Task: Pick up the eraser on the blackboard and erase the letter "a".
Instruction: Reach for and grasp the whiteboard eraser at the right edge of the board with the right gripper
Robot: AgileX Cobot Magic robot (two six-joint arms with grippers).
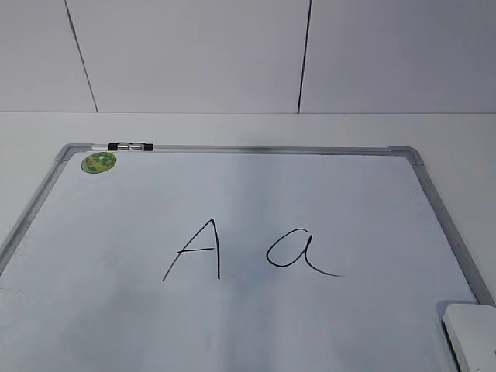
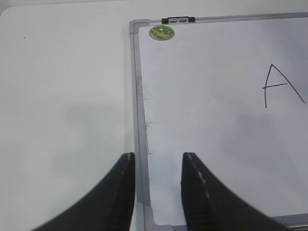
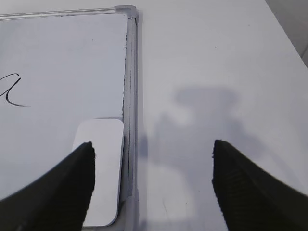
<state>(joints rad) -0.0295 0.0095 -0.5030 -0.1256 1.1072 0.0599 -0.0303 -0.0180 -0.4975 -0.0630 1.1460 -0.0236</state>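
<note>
Blackboard (image 1: pixel 349 194) lying flat on white counter (image 1: pixel 457 136), grey frame all round. Marker (image 1: pixel 129 146) sitting on far frame rail near far-left corner, green sticker (image 1: pixel 98 162) just beside it on the board face. Capital "A" (image 1: pixel 194 249) sitting mid-board, letter "a" (image 1: pixel 298 252) just right of it, tail trailing right. Nothing lying between eraser and letter "a"; board surface between them showing bare.

Eraser (image 1: pixel 471 333) lying on the board at near-right corner, long edge running along the right frame rail, touching or nearly touching it. Cropped by picture edge in exterior view.

Right end effector (image 3: pixel 153 151) hovering wide open, nothing between fingers. In right wrist view, left finger (image 3: pixel 62 187) overlapping the eraser (image 3: pixel 103 168) on its inner side; right finger well off the board, over bare counter. Frame rail and eraser's outer edge sitting inside the open gap, toward its left side. Contact with eraser: none.

Left end effector (image 2: pixel 158 161) hovering open and empty, straddling the left frame rail near the near-left corner, one finger over counter, other over board. Sitting well apart from eraser and from letter "a".
</note>
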